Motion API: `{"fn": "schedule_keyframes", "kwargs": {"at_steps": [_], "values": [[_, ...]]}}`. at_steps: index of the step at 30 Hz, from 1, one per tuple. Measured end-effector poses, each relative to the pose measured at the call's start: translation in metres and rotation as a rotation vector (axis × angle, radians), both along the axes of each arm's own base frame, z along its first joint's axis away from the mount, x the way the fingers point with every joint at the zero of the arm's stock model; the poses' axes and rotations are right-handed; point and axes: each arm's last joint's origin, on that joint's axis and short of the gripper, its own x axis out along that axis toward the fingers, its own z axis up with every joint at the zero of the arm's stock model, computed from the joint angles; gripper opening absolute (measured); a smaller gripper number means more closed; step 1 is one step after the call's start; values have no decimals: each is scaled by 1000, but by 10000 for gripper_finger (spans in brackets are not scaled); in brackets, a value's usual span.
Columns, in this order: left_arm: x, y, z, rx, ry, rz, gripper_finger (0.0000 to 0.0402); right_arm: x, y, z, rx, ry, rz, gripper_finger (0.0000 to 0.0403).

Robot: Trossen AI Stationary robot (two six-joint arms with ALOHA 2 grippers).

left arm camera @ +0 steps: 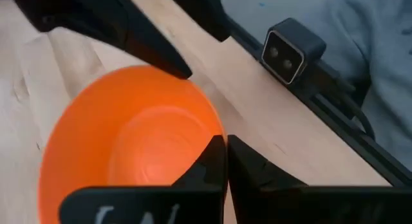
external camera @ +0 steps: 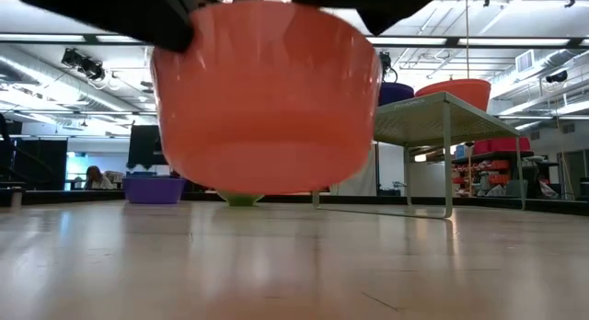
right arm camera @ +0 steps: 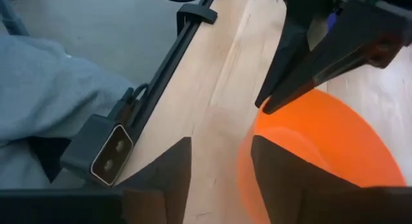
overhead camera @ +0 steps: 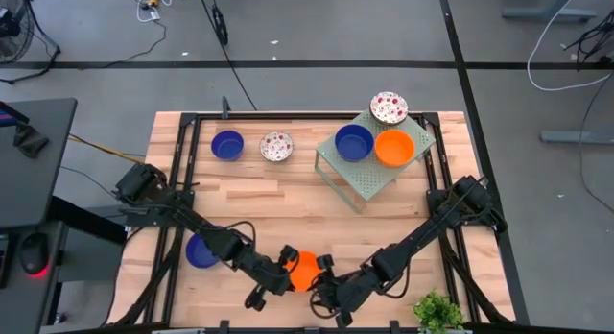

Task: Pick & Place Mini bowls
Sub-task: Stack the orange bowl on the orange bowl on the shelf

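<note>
orange bowl, pale green rack

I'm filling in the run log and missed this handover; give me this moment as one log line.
stage: handover above table | left gripper: shut on orange bowl rim | right gripper: open beside it | rack: three bowls

A pale green rack stands on the wooden table, well beyond the right gripper. A small green plant sits near it (table's corner). A black camera is mounted at the middle of the table's front edge.
</note>
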Motion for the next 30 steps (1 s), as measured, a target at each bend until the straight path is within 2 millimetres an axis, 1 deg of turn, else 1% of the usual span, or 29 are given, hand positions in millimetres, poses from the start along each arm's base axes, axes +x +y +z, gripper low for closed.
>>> {"fn": "schedule_keyframes", "kwargs": {"at_steps": [4,11,14,16,19,23,26,30], "values": [[1,-1,3,2,-9,-16,15,-1,-1,0,-5,12,-5,158],[2,-1,4,4,-19,-10,9,-2,-1,-1,-14,18,-6,103],[2,-1,4,6,-16,-10,9,-1,0,-1,-10,1,1,95],[2,-1,4,7,-15,-11,11,-1,3,1,-7,-30,21,102],[2,-2,6,3,-22,-12,10,-1,6,4,-13,-64,35,123],[2,-1,5,9,-15,-9,7,-1,3,1,-47,-51,-10,161],[2,-1,5,10,-14,-8,11,-1,1,0,-41,-31,-35,185],[1,-1,5,10,-13,-9,13,-2,0,-3,-43,0,-38,195]]}}
